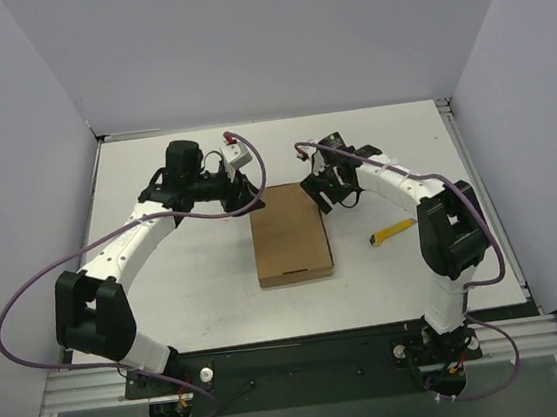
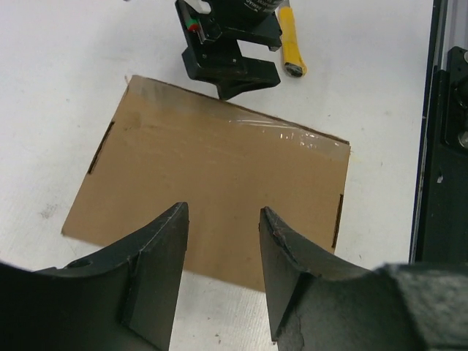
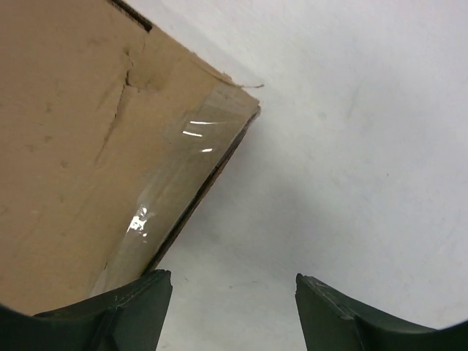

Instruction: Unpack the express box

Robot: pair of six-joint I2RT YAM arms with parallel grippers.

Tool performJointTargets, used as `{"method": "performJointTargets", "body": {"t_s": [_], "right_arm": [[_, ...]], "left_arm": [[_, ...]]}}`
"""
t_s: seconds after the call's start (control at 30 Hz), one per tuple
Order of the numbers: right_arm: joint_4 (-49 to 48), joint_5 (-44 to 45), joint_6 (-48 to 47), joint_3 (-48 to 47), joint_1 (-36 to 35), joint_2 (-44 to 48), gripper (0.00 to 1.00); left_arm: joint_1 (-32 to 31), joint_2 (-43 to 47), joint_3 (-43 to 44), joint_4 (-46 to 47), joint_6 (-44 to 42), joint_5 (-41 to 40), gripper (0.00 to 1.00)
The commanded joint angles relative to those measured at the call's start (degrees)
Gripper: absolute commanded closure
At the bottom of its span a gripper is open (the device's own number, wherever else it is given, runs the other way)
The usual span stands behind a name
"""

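The express box (image 1: 291, 234) is lying flat and closed at mid-table, clear tape (image 3: 183, 183) sealing its right edge; nothing is unpacked yet; the left gripper (image 2: 223, 212) and right gripper (image 3: 232, 276) are hovering at its far corners, fingers spread, gripping nothing; the yellow utility knife (image 1: 392, 233) is lying untouched nearby.

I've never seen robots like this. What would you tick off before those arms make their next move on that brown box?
1. Express box lying flat, lid closed: ok.
2. Lid free to lift: not ok; clear tape covers one edge.
3. Left gripper open and empty, over the box: ok.
4. Right gripper open and empty, at a box corner: ok.
5. Yellow knife lying loose, right of the box: ok.
6. What is inside the box: cannot tell.
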State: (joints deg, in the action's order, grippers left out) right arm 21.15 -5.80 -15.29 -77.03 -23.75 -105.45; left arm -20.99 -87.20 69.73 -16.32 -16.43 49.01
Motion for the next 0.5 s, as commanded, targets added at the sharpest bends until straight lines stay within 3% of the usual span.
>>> {"method": "performJointTargets", "body": {"t_s": [0.0, 0.2, 0.47], "right_arm": [[1.62, 2.11, 7.45, -4.79, 0.63, 1.64, 0.31], [2.85, -11.14, 9.06, -0.49, 2.57, 6.74, 0.31], [0.56, -17.40, 10.10, 3.21, 1.95, 6.93, 0.32]], "left_arm": [[-1.41, -1.65, -0.83, -0.82, -2.38, -0.41, 0.47], [-2.91, -6.66, -2.49, -3.90, -7.29, 0.47, 0.56], [-2.82, -11.67, -4.69, -6.27, -5.81, -1.11, 0.62]]}}
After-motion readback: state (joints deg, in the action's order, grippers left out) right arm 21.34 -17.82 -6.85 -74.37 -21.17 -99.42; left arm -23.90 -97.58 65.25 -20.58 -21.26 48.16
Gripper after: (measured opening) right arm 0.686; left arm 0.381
